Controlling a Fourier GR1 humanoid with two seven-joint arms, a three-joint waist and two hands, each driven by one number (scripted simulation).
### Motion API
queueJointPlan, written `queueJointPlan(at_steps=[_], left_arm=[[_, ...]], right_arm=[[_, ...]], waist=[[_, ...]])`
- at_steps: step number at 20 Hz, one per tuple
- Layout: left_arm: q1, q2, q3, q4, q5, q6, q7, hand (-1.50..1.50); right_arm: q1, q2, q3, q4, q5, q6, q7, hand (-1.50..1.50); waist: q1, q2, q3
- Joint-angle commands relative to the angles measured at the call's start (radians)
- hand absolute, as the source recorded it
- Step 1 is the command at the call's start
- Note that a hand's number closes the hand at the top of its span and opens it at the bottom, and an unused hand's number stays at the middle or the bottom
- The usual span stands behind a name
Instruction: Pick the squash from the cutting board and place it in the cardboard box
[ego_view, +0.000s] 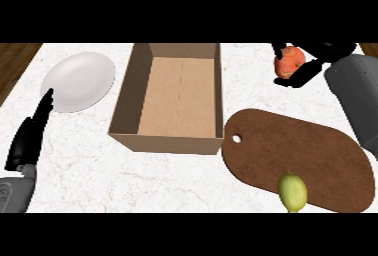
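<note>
Item: we log our right hand curled round an orange squash, raised just right of the cardboard box, beyond the cutting board; left hand rests open, nearer.

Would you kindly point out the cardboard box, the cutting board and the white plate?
cardboard box (179, 95): head view, bare inner floor.
cutting board (303, 150): head view, bare middle surface.
white plate (79, 81): head view, centre.

Counter: plate, box, board
</note>
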Motion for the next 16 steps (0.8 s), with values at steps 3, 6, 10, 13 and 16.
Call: queueJointPlan(at_steps=[3,6,10,13,16], left_arm=[[0.000,-0.016,-0.006,-0.027,-0.005,0.000,0.032,0.00],[0.068,0.003,0.030,-0.031,0.009,-0.007,-0.026,0.00],[0.001,0.011,0.035,0.000,-0.002,-0.014,0.027,0.00],[0.058,-0.010,0.020,-0.039,-0.012,-0.004,0.006,0.00],[0.052,-0.036,0.016,-0.040,-0.019,0.014,0.019,0.00]], right_arm=[[-0.103,0.025,-0.070,0.063,-0.070,-0.016,-0.182,1.50],[-0.138,0.067,-0.060,0.048,-0.080,0.061,-0.170,1.50],[-0.220,0.132,-0.066,0.090,-0.108,0.165,-0.122,1.50],[-0.261,0.190,-0.073,0.103,-0.129,0.212,-0.051,1.50],[-0.312,0.258,-0.089,0.121,-0.153,0.239,0.039,1.50]], waist=[[-0.011,-0.006,0.000],[-0.029,-0.017,-0.002],[-0.034,-0.016,-0.002],[-0.033,-0.018,-0.002],[-0.032,-0.017,-0.002]])
